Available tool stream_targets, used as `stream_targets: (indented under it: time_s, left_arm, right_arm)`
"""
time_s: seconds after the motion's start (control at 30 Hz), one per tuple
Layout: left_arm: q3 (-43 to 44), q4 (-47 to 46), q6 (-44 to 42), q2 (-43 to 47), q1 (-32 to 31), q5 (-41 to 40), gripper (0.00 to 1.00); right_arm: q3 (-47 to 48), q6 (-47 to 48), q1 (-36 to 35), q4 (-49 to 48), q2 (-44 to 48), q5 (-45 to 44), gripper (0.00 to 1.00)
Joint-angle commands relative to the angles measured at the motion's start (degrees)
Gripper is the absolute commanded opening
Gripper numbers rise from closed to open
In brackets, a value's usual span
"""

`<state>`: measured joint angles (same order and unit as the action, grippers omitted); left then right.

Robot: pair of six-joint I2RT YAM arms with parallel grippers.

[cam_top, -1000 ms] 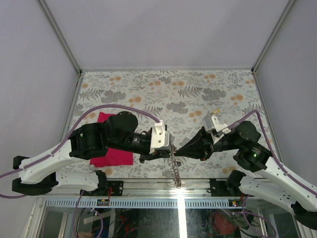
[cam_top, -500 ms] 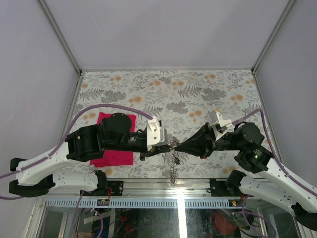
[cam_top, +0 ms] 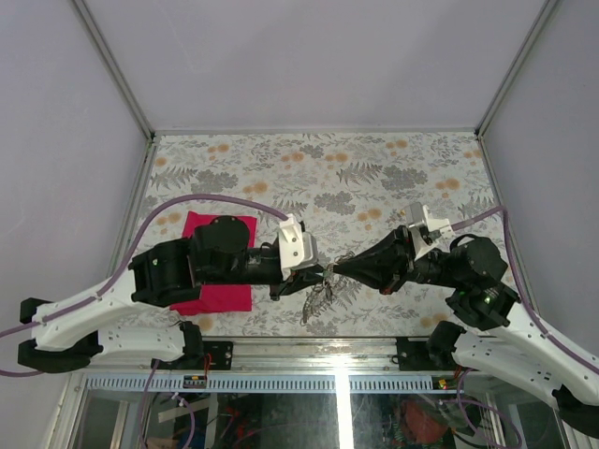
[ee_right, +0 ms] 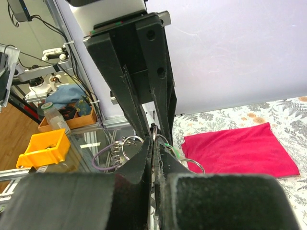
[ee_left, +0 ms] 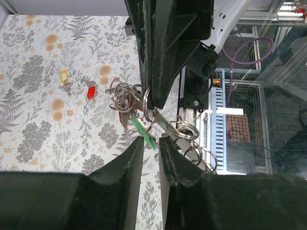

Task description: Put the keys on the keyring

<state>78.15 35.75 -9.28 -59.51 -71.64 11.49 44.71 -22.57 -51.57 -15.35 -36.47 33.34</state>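
Where the two arms meet nose to nose over the near strip of the floral-patterned tabletop [cam_top: 309, 173], the long thin silver metal chain keyring [cam_top: 318, 294] hangs in the air between them. Its loops droop toward the front metal rail [cam_top: 281, 344] of the table. The right gripper [ee_right: 153, 148] is clenched, its black fingers pressed flat together with one wire ring of the keyring pinched at their tips. The left gripper [ee_left: 150, 143] faces it with its fingers slightly parted, and the tabletop pattern shows through the narrow slot. The small green key [ee_left: 142, 131] slants down from the rings and ends right at the mouth of that slot; whether it touches either pad I cannot tell. The two sets of fingertips sit just beside each other, so room is tight there.

On the table past the rings, on the side away from the front rail, lie a small pale-yellow-headed key [ee_left: 64, 75] and a small red-headed key [ee_left: 90, 91]. They are near each other but apart, and well clear of both grippers. The flat magenta cloth [ee_right: 237, 149] lies under the left forearm, near the left side rail, with its near edge close to the front rail. Behind the grippers the tabletop runs on to the back wall, and the side walls stand well apart from either wrist
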Motion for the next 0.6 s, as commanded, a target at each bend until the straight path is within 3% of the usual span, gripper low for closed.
stream_targets:
  time_s: [0.0,0.27,0.57]
  left_arm:
    - [-1.20,-6.85,1.14,3.09,-0.41,-1.93,0.23]
    - [-5.08,-14.54,1.91,8.35,-0.42,-5.12,0.34]
    - [-7.13,-20.10,3.11,7.03,-0.40,-0.14,0.39]
  right_arm:
    - [0.64,0.83,0.27,-6.65,1.56,-1.24,0.00]
    - [0.79,2.76,0.32,-5.76,1.55,0.86,0.00]
    - [1.42,4.04,0.26,-4.33,0.92,1.71,0.00]
